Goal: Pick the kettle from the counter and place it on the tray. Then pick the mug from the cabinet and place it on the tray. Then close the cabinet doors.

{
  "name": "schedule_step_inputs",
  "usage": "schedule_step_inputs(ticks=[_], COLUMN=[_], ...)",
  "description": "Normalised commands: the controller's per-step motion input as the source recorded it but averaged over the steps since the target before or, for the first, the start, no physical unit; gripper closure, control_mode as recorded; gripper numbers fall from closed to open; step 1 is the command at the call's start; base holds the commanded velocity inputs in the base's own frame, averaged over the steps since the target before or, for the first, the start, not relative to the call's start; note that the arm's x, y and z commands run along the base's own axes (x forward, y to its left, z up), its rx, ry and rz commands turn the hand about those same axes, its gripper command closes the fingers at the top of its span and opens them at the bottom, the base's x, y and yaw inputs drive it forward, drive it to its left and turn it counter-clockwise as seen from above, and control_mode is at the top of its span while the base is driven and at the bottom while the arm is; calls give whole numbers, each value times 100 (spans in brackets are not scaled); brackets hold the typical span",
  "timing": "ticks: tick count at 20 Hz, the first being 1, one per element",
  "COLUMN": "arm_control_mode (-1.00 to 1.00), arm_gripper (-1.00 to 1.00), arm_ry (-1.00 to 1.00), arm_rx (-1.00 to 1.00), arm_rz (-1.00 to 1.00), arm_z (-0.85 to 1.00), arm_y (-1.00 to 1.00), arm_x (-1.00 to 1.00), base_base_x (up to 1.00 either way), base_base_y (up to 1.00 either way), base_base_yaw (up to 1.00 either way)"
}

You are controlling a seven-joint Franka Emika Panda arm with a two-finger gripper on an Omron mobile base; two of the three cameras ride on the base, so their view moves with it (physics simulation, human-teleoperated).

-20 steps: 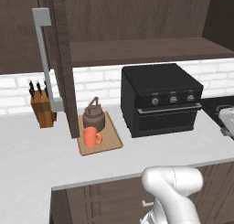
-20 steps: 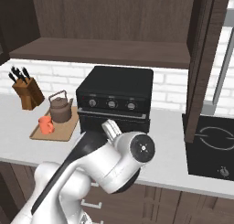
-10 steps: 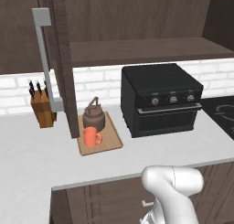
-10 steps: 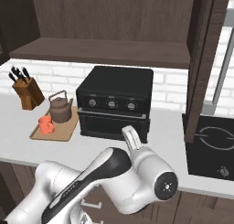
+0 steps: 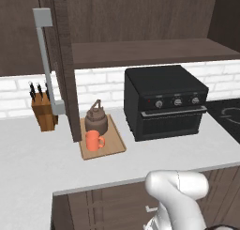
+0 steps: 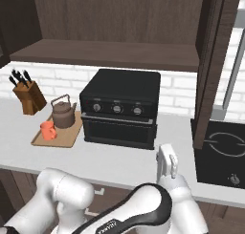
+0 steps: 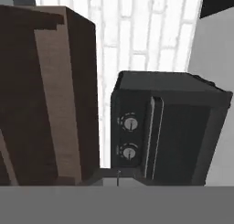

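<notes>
From the left base view I see the kettle (image 5: 96,119) standing on the tray (image 5: 115,147), with the mug (image 5: 93,141) just in front of it on the same board. The tray lies on the counter (image 5: 42,158), between the knife block (image 5: 43,111) and the black oven (image 5: 165,101). So I judge both placements done. The left cabinet door (image 5: 63,60) stands open, edge-on to me, its grey bar handle (image 5: 45,60) beside it, and the cabinet (image 5: 140,50) shelf above is bare.

From the right base view the kettle (image 6: 63,112) and mug (image 6: 48,130) sit together on the tray (image 6: 62,137), left of the oven (image 6: 122,106). The right cabinet door (image 6: 215,66) is open too, swung out over the cooktop (image 6: 220,152). I reckon closing both doors is all that remains. My gripper (image 6: 167,164) points up in front of the counter edge, below the oven, well short of either door.

In the hand view, rolled sideways, I look at the oven (image 7: 169,127) and a dark wood cabinet panel (image 7: 45,90). The fingers are fully closed with nothing between them.
</notes>
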Motion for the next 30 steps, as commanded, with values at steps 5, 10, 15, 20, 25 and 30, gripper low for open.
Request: schedule_step_inputs(ticks=[5,10,15,20,25,30], arm_control_mode=[-100,-100,-100,-100,-100,-100], arm_gripper=[100,100,100,100,100,100], arm_ry=[-48,-50,-3,-2,-2,-1], arm_rx=[38,30,3,10,3,7], arm_rz=[-5,-3,-1,0,-4,0], arm_z=[35,25,0,1,26,12], arm_y=[-57,-47,-19,-35,-32,-49], arm_x=[-6,-3,0,0,0,0], base_base_x=[0,0,0,0,0,0], base_base_y=[0,0,0,0,0,0], base_base_yaw=[0,0,0,0,0,0])
